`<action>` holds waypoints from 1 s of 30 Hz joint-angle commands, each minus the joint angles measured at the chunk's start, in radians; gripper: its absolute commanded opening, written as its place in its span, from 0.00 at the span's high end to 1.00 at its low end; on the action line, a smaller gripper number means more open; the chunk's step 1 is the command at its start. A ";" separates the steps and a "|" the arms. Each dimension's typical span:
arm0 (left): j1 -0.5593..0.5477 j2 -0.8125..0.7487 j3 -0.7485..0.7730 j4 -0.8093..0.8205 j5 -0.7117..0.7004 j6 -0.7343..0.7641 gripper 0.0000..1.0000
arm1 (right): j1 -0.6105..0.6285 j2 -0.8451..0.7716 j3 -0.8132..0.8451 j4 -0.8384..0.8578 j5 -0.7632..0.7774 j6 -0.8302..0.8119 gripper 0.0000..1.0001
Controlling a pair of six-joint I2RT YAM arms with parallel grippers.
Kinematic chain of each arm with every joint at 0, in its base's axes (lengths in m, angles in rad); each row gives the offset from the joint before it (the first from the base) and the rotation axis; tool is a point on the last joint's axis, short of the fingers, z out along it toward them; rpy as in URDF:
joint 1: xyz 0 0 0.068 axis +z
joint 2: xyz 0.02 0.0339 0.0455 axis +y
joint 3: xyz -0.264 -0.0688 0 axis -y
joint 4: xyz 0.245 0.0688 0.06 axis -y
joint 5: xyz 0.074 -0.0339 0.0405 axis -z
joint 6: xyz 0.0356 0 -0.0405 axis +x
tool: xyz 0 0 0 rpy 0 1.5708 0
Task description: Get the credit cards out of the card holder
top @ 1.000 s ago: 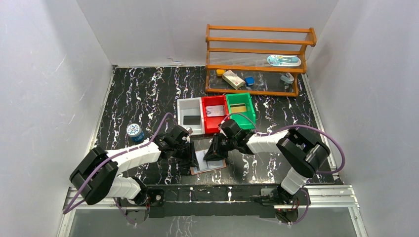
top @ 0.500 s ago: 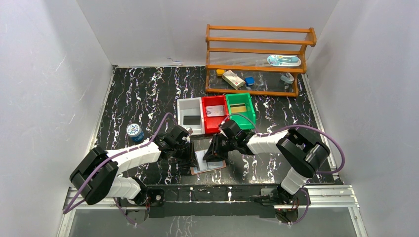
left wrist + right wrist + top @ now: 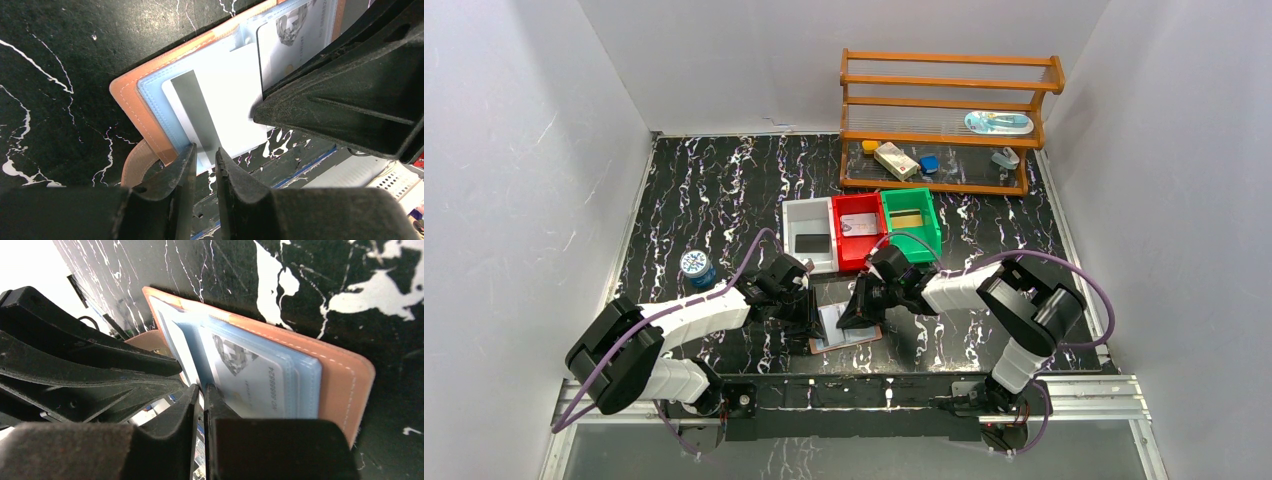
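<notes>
The tan card holder lies open near the table's front edge, between my two grippers. In the left wrist view its brown rim frames a light blue lining that holds a pale credit card with a grey stripe. A second credit card with a diamond picture sits in the other half. My left gripper is slightly open at the holder's near edge. My right gripper is shut on the edge of the striped credit card, close against the left fingers.
White, red and green bins stand in a row just behind the grippers. A wooden rack with small items fills the back right. A blue-lidded jar stands to the left. The holder's strap tab curls beside my left finger.
The right gripper's jaws have closed at the card's edge and its arm has shifted slightly. The left arm and the card holder stay in place.
</notes>
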 commanded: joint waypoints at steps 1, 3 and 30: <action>-0.004 0.003 -0.004 -0.029 0.004 0.010 0.81 | 0.001 -0.045 -0.013 0.005 0.015 -0.018 0.87; -0.005 0.000 -0.005 -0.032 0.001 0.012 0.81 | -0.003 -0.066 -0.013 -0.027 0.036 -0.033 0.87; -0.005 -0.056 0.126 -0.015 0.041 0.039 0.52 | -0.070 -0.092 -0.083 -0.004 -0.013 -0.044 0.83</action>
